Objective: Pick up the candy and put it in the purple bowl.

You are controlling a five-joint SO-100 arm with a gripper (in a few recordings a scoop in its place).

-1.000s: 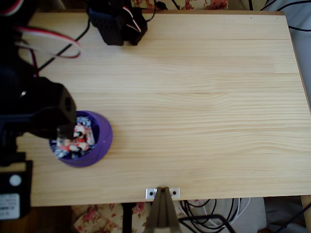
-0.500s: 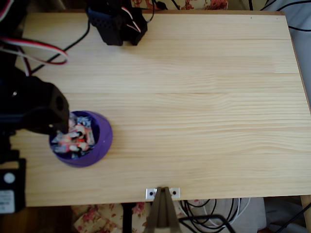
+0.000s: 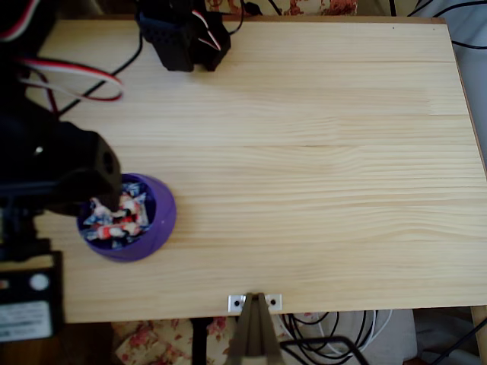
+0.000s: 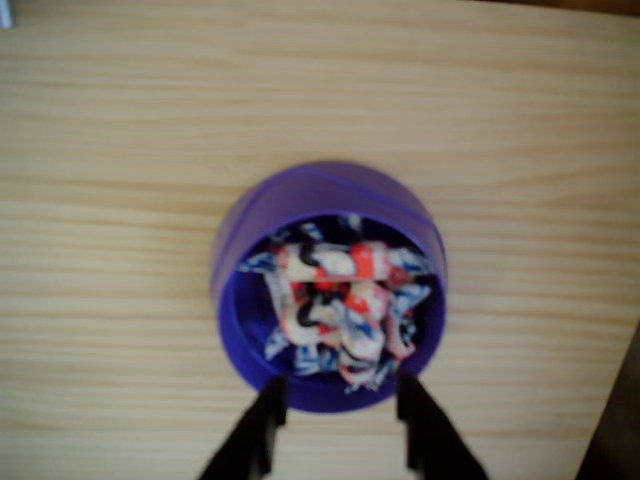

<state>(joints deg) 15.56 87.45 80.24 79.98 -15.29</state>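
The purple bowl (image 3: 141,228) (image 4: 320,195) stands near the left front of the table. Several candies (image 3: 118,217) (image 4: 335,290) in white wrappers with red print and bluish twisted ends lie piled inside it. In the wrist view my gripper (image 4: 340,405) hangs open just above the bowl's near rim, its two dark fingers (image 4: 268,420) apart with nothing between them. In the overhead view the black arm (image 3: 61,171) covers the bowl's left edge and hides the fingers.
The pale wooden table (image 3: 304,152) stretches bare to the right of the bowl. The arm's black base (image 3: 183,34) with cables sits at the back edge. A metal clamp (image 3: 255,303) is fixed at the front edge.
The arm has shifted slightly over the bowl's left side across the three frames. The candy pile in the bowl looks a little rearranged.
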